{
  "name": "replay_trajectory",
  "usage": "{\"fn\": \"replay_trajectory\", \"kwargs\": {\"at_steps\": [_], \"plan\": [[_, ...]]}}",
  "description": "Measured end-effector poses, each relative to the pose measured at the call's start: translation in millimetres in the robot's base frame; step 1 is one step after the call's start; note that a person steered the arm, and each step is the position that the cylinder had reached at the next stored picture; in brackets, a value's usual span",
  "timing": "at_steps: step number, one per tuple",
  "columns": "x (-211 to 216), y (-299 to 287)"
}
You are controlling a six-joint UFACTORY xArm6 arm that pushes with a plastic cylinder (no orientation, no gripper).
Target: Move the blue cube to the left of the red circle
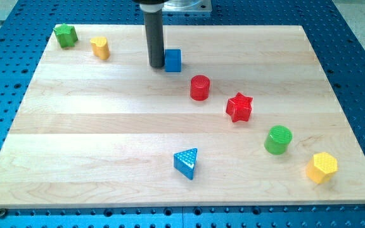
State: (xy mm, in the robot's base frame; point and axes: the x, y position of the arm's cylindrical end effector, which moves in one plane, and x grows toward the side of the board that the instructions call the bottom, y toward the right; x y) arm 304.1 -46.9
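On your tabletop (106, 145), take the red circle (199, 87) as landmark. The blue cube (173, 60) sits just up-left of it, nearby. There's no pincer here: my tip (156, 64) touches the cube's left side.

Pale wooden board (106, 126) – smooth, matt; perforated blue metal table (360, 63).
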Motion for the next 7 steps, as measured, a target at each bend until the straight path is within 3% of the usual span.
{"fn": "replay_trajectory", "kwargs": {"at_steps": [1,2,4,6,7], "plan": [[-55.5,0.1],[-26.2,66.2],[49.1,26.5],[18.1,50.3],[22.6,26.9]]}}
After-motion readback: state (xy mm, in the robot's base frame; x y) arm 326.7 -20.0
